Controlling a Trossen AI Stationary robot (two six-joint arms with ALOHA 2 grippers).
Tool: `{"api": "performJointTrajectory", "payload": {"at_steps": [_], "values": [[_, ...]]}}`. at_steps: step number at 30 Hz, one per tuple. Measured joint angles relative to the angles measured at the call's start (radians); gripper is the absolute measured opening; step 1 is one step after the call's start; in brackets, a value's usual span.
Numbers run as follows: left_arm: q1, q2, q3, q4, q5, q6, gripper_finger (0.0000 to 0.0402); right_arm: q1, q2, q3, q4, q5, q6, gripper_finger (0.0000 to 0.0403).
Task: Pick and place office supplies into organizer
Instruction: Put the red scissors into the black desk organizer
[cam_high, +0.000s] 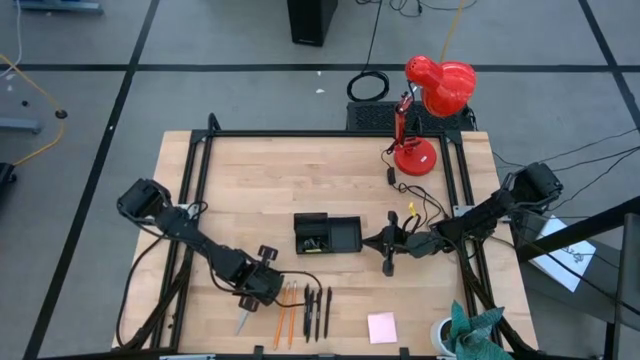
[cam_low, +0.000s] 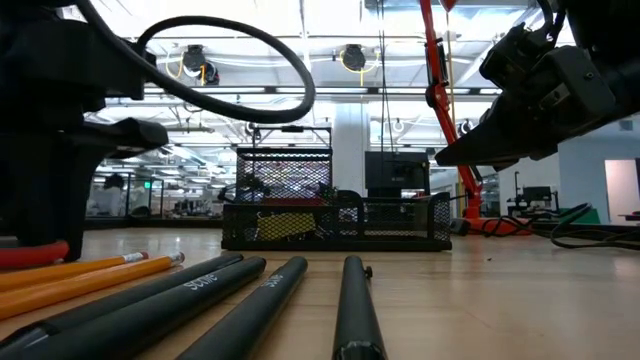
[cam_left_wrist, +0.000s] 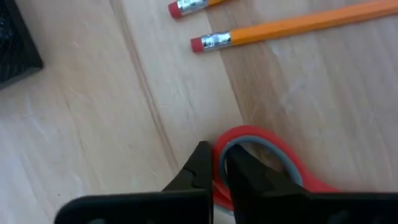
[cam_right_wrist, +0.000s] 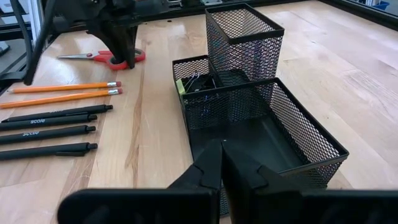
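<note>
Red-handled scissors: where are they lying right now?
In the high view, the red-handled metal scissors lie at the table's front left, just left of the two orange pencils, with the left claw shut on a handle loop.

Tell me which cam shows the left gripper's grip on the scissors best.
Left wrist view: the left gripper is shut on the red scissors handle loop. Right wrist view shows it from afar, fingers down in the handle. High view shows only the blade poking out beneath it. Low view shows only a red sliver.
</note>
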Motion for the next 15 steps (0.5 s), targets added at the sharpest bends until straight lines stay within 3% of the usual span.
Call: {"api": "performJointTrajectory", "payload": {"at_steps": [6, 15], "values": [[-0.023, -0.033, -0.006, -0.019, -0.113, 0.055, 0.0047, 0.0, 0.0, 0.0, 0.0, 0.0, 0.0, 0.0004], [-0.042, -0.212, -0.008, -0.105, -0.364, 0.06, 0.001, 0.0, 0.0, 0.0, 0.001, 0.002, 0.0, 0.0004]]}}
